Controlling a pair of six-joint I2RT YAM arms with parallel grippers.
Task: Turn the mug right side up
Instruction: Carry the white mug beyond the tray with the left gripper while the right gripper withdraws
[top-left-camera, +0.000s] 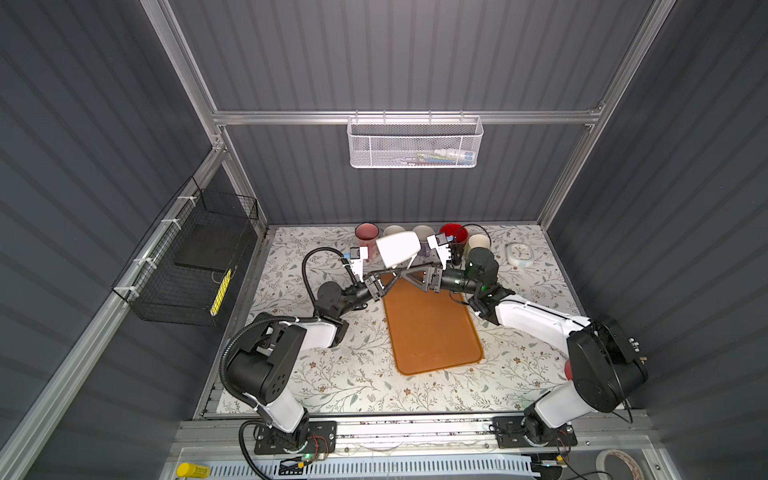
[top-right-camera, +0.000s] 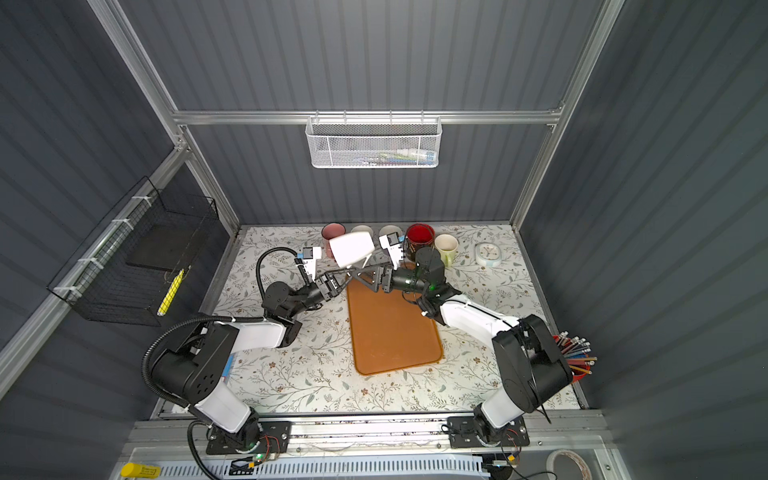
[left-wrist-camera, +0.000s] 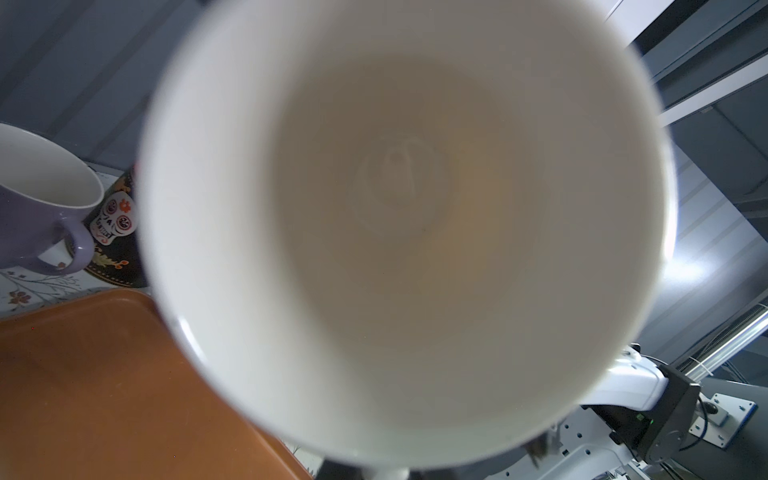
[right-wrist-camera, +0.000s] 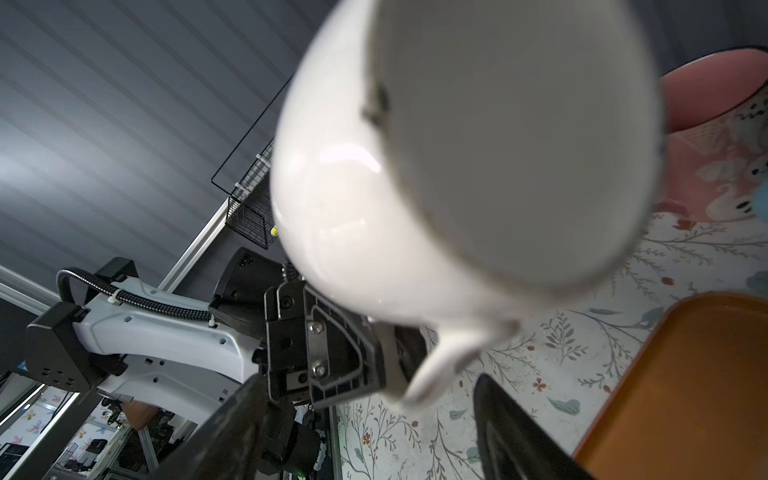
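Mug (top-left-camera: 397, 248), white, hangs in the air above the far end of the tray (top-left-camera: 432, 332), clear of the table (top-left-camera: 332, 374). It lies roughly on its side. Its mouth faces the left wrist camera, which looks straight into the bare inside (left-wrist-camera: 395, 208). Its base (right-wrist-camera: 519, 137) faces the right wrist camera, and the handle (right-wrist-camera: 440, 365) points down.

Left gripper (top-left-camera: 397, 272) is closed tight on the handle from below, as the right wrist view shows. Right gripper (top-left-camera: 415, 277) meets it from the opposite side with jaws spread wide. Its fingers (right-wrist-camera: 511, 432) flank the handle without touching it, and it grips nothing.

Behind the mug, upright cups line the far edge of the table, among them a pink cup (top-left-camera: 366, 235) and a red cup (top-left-camera: 451, 232). A purple cup (left-wrist-camera: 33, 216) shows in the left wrist view, just beyond the tray.
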